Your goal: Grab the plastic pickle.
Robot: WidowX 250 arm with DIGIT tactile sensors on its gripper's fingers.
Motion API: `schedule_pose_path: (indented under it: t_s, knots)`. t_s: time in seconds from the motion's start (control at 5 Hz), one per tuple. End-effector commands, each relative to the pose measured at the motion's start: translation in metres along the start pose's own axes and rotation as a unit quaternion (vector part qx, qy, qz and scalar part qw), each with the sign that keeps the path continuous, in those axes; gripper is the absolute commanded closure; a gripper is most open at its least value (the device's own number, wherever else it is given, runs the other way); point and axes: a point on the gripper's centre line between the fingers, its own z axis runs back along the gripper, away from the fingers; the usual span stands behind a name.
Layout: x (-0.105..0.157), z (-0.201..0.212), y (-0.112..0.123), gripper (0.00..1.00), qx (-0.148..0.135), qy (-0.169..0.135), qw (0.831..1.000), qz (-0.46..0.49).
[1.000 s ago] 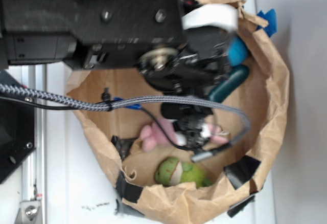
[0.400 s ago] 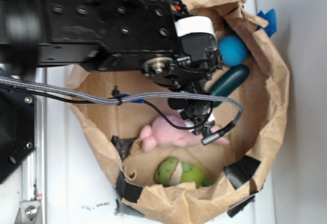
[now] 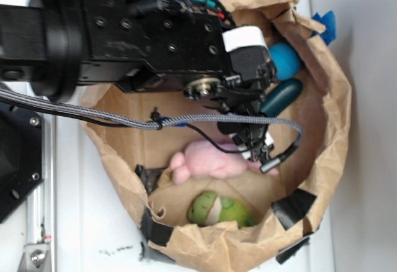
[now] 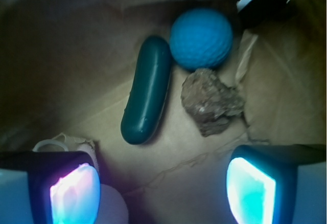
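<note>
Approach step; no grasp yet. Glossy dark teal-green capsule-shaped plastic pickle (image 4: 147, 90) lies on floor of crumpled brown paper bag (image 3: 335, 104), touching dimpled round blue ball (image 4: 201, 38), just beside lumpy brown rock-like piece (image 4: 212, 101). Black two-finger gripper (image 4: 162, 185) spread wide, empty, pads either side of wrist view, short of pickle. Next: push fwd and down to straddle pickle across its narrow width, then clamp. Arm reaches into bag from above, over pink plush toy (image 3: 208, 162).

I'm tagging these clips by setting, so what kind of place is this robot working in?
Probably a lab test bench, not a home: a brown paper bag patched with black tape sits on a white surface, holding toys like the plastic pickle, a blue ball and a pink plush toy, under the open end effector.
</note>
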Motion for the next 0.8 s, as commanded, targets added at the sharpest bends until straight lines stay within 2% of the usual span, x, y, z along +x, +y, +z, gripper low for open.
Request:
schedule_pose_path:
  t_s: [0.0, 0.4, 0.6]
  knots:
    - [0.025, 0.000, -0.021, 0.00, -0.012, -0.028, 1.000, -0.005]
    - [0.041, -0.008, -0.023, 0.00, -0.005, -0.038, 0.999, 0.008]
    - [0.034, -0.020, -0.018, 0.00, 0.010, -0.035, 0.999, 0.010]
